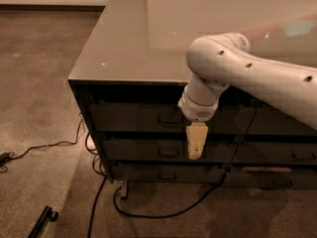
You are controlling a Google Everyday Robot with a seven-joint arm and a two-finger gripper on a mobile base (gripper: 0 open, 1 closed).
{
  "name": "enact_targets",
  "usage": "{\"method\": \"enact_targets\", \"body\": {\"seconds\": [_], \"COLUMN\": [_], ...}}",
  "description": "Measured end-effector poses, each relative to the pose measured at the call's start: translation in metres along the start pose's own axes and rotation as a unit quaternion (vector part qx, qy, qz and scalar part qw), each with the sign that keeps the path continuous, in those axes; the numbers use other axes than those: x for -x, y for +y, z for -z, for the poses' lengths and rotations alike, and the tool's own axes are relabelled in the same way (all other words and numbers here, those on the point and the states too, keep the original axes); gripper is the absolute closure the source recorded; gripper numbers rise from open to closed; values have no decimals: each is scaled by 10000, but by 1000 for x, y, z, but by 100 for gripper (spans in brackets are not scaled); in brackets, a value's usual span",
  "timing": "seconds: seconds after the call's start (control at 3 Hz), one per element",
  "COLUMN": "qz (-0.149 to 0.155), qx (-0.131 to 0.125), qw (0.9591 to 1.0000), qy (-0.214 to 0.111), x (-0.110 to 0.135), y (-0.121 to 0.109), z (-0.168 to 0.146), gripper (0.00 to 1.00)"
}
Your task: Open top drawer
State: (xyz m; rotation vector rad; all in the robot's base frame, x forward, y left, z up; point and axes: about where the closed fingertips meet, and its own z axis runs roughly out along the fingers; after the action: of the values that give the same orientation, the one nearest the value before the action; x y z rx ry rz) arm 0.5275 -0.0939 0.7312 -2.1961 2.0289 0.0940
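Top drawer (129, 118) sits directly under the desk (129, 48) top. Front is shut flush, long axis horizontal across the left stack. Its pull (170, 117) is at the centre of the front, so I'm using that as the reference.

Gripper (195, 151) hangs pointing straight down, just right of the pull and below it. Its tip is level with the middle drawer (130, 150), not the top one. It looks to be out in front of the drawer fronts; can't tell if it touches them. It carries nothing that I can see. Can't tell how far open it is, since it reads as one cream block.

Arm (257, 73) comes in from the right of the pull, over the desk edge. The wrist housing overlaps the front just right of the pull.

Judgement: the pull lies up and left of the gripper tip. The next move needs a raise and a small shift left to line up, then a draw straight out, square to the front. Risk: at this height it would catch the middle drawer's handle instead.
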Motion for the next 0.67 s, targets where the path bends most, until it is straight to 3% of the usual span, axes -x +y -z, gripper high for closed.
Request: {"method": "enact_targets", "body": {"seconds": [0.67], "qz": [-683], "qx": [-306], "qw": [9966], "qy": [-348], "x": [-28], "y": [-26], "z": [-28], "gripper": [0]}}
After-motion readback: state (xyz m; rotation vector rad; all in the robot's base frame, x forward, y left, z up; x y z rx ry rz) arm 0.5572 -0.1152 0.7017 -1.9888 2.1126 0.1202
